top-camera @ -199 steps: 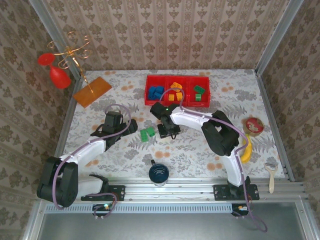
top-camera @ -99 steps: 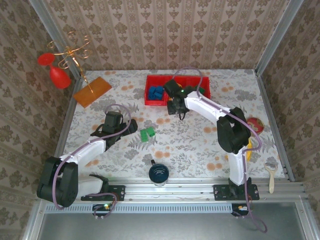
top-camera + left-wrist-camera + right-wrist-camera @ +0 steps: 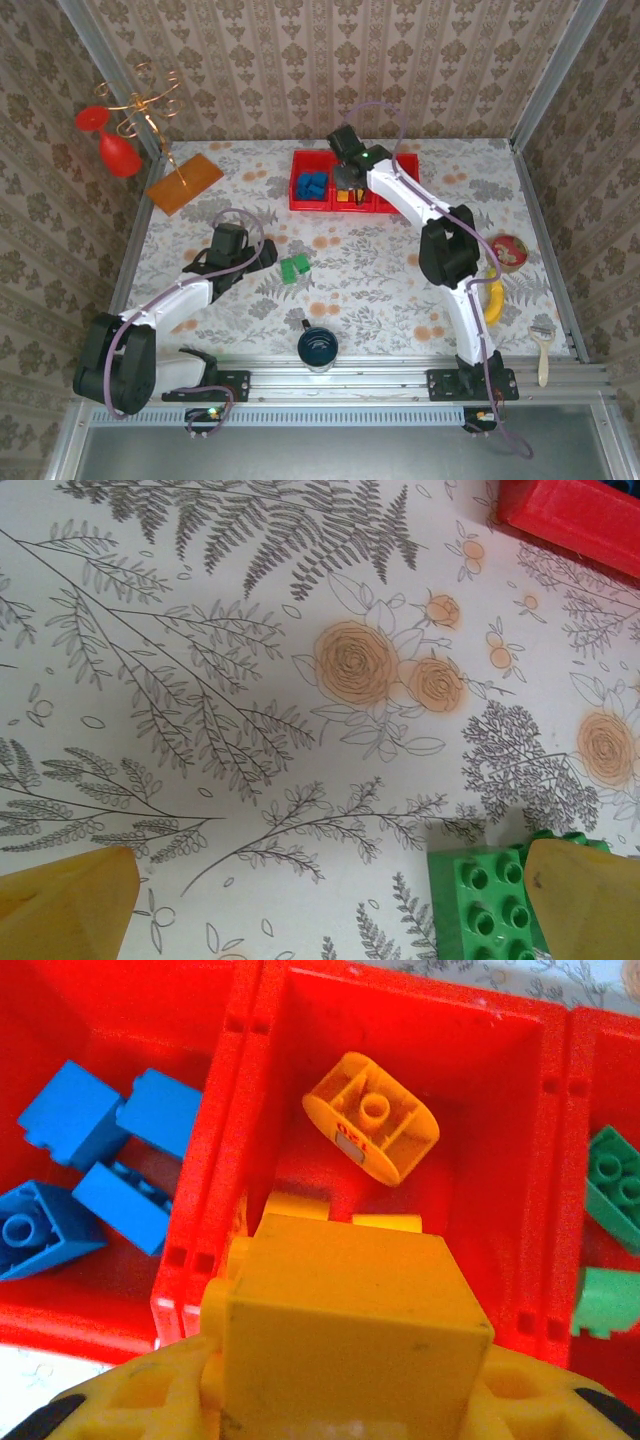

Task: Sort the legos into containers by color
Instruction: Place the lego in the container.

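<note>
Two claws are mine. My right claw pinches a yellow brick over the tray's middle compartment, low centre in the wrist frame. An orange brick lies inside. Blue bricks fill the left compartment, and green bricks sit at the right edge. My left claw is spread wide, one finger just beside a loose green brick at lower right.

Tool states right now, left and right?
Left tool: open.
Right tool: closed on a yellow brick.
</note>
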You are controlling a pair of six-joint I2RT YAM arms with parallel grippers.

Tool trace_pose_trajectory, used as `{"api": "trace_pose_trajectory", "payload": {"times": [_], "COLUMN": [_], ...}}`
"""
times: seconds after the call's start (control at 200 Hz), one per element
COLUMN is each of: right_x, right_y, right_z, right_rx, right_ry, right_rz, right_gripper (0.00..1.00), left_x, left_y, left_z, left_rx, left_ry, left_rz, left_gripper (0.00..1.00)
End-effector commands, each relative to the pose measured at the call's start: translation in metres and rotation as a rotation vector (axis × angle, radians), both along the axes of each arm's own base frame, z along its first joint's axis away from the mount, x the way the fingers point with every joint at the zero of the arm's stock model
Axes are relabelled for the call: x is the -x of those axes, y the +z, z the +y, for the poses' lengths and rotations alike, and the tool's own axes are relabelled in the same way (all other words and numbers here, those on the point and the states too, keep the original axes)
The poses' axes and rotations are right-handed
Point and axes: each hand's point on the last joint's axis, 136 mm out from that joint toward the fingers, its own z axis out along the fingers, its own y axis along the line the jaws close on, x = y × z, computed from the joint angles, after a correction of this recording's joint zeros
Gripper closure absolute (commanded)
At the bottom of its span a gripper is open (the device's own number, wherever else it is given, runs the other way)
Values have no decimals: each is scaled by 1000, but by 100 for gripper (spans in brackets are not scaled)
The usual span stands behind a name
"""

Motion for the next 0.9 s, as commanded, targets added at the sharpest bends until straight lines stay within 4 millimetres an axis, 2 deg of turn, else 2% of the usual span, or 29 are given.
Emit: {"api": "trace_pose_trajectory", "payload": {"times": [0.0, 0.215, 0.23, 0.29, 0.635, 0.77, 0.895], "right_x": [-14, -27, -27, -29, -38, -39, -40], "right_y": [3, -5, -6, -8, -16, -18, -17], "right_z": [-7, -7, -8, -10, -18, -20, -20], "right_rx": [61, 64, 65, 64, 33, 22, 15], "right_ry": [10, 4, 3, -4, -35, -39, -39], "right_rz": [-29, -39, -38, -38, -32, -25, -24], "right_gripper": [60, 59, 58, 58, 56, 50, 40], "left_x": [-5, -7, -3, -2, 0, -1, 0], "left_y": [10, 10, 11, 9, 4, 7, 7], "left_z": [-9, -21, -30, -35, -49, -54, -56], "left_rx": [1, -6, -6, -10, -16, -11, -12], "left_ry": [-24, -55, -82, -98, -140, -153, -159], "left_rz": [-24, -22, -23, -20, -8, -15, -17], "left_gripper": [0, 0, 0, 0, 0, 0, 0]}}
